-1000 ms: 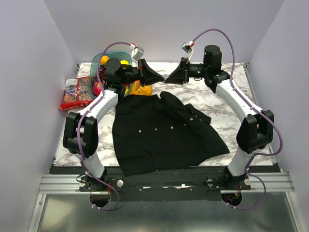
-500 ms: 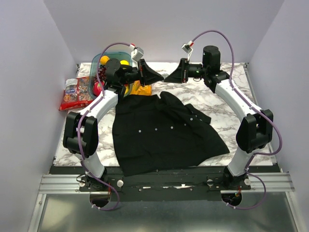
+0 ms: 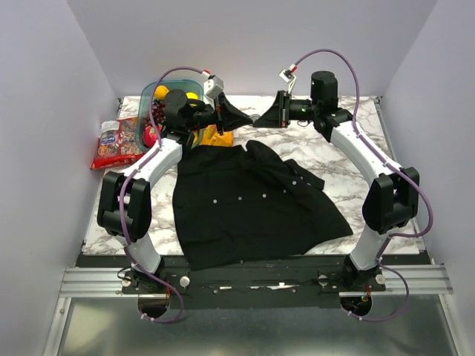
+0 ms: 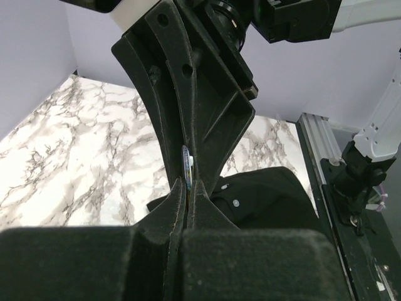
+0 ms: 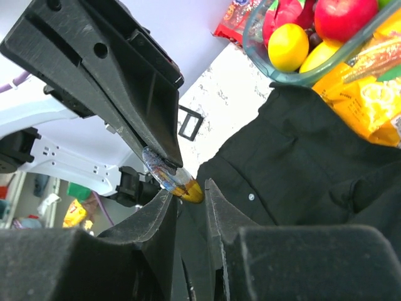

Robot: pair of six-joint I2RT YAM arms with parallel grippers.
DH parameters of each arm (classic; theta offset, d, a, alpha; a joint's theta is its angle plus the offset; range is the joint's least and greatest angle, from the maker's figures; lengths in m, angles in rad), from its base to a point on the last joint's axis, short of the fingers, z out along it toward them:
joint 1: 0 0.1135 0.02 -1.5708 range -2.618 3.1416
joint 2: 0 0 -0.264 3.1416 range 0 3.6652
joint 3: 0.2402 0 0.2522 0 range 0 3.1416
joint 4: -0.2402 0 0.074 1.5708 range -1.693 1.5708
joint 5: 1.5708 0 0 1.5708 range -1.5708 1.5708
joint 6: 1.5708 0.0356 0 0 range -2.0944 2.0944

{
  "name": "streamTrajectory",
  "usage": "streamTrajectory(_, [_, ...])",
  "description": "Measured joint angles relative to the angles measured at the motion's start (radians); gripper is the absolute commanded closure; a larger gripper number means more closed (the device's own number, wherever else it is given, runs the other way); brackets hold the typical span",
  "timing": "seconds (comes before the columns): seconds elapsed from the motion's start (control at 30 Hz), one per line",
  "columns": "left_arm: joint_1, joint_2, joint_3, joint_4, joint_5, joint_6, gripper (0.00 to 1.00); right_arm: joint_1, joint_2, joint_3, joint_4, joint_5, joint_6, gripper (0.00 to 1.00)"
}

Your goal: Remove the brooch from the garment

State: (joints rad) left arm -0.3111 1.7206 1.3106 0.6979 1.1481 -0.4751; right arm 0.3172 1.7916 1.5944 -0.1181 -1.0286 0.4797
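Observation:
The black garment [image 3: 245, 200] lies spread flat on the marble table [image 3: 349, 159]. Above the table's far side, my left gripper [image 3: 246, 119] and right gripper [image 3: 257, 119] meet tip to tip in mid-air. The brooch [image 5: 170, 174], a silvery disc with a yellowish rim, is clamped between the left gripper's fingers [image 5: 135, 94]. In the left wrist view the brooch [image 4: 187, 166] shows edge-on just beyond my shut left gripper [image 4: 187, 183]. My right gripper [image 5: 191, 187] has its jaws a little apart, with the brooch's yellow rim between the tips. The garment [image 5: 301, 157] lies below them.
A clear bowl [image 3: 154, 92] of fruit stands at the back left, with a yellow packet [image 3: 215, 136] beside it and a red snack packet [image 3: 117, 145] farther left. The bowl [image 5: 262, 58] and yellow packet [image 5: 369, 94] are to the left of the gripper tips.
My right gripper has edged left onto the left gripper's tip and its jaws have narrowed. The left gripper stays shut on the brooch, its wrist slightly turned.

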Motion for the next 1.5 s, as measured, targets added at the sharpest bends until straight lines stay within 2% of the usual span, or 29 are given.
streamTrajectory(0.1, [-0.004,0.0,0.0,-0.019,-0.008,0.026,1.0,-0.005,0.0,0.0,-0.019,0.008,0.01,0.7])
streamTrajectory(0.13, [-0.006,-0.001,0.0,-0.024,-0.013,0.034,1.0,-0.007,0.0,0.0,-0.025,0.011,0.015,0.74])
streamTrajectory(0.17, [-0.008,-0.002,0.0,-0.031,-0.017,0.042,1.0,-0.009,0.0,0.0,-0.032,0.013,0.018,0.99])
streamTrajectory(0.33, [-0.016,-0.011,-0.014,-0.06,-0.047,0.063,1.0,-0.019,-0.001,-0.02,-0.05,0.029,0.02,0.99])
streamTrajectory(0.37, [-0.017,-0.011,-0.017,-0.067,-0.052,0.065,1.0,-0.021,-0.002,-0.025,-0.048,0.026,0.017,0.97])
streamTrajectory(0.47, [-0.024,-0.013,-0.017,-0.086,-0.057,0.077,1.0,-0.031,-0.002,-0.039,-0.019,-0.019,0.002,0.6])
streamTrajectory(0.5, [-0.026,-0.015,-0.018,-0.091,-0.058,0.085,1.0,-0.035,-0.002,-0.043,-0.009,-0.046,-0.015,0.44])
streamTrajectory(0.53, [-0.028,-0.02,-0.018,-0.097,-0.058,0.093,1.0,-0.042,-0.002,-0.046,-0.004,-0.064,-0.04,0.39])
streamTrajectory(0.6, [-0.034,-0.042,-0.019,-0.122,-0.061,0.116,1.0,-0.064,-0.003,-0.052,0.004,-0.087,-0.1,0.38])
streamTrajectory(0.67, [-0.039,-0.065,-0.021,-0.131,-0.068,0.123,1.0,-0.084,-0.018,-0.064,0.002,-0.084,-0.163,0.44])
streamTrajectory(0.7, [-0.04,-0.084,-0.031,-0.127,-0.068,0.112,1.0,-0.101,-0.022,-0.067,0.001,-0.084,-0.174,0.47])
streamTrajectory(0.87, [-0.043,-0.098,-0.04,-0.051,-0.067,0.001,1.0,-0.146,-0.074,-0.09,0.003,-0.112,-0.25,0.48])
streamTrajectory(1.1, [-0.049,-0.065,-0.032,-0.005,-0.051,-0.084,1.0,-0.137,-0.081,-0.076,0.026,-0.191,-0.28,0.39])
streamTrajectory(1.5, [-0.051,-0.059,-0.029,-0.003,-0.051,-0.117,1.0,-0.085,-0.078,-0.023,0.047,-0.286,-0.29,0.45])
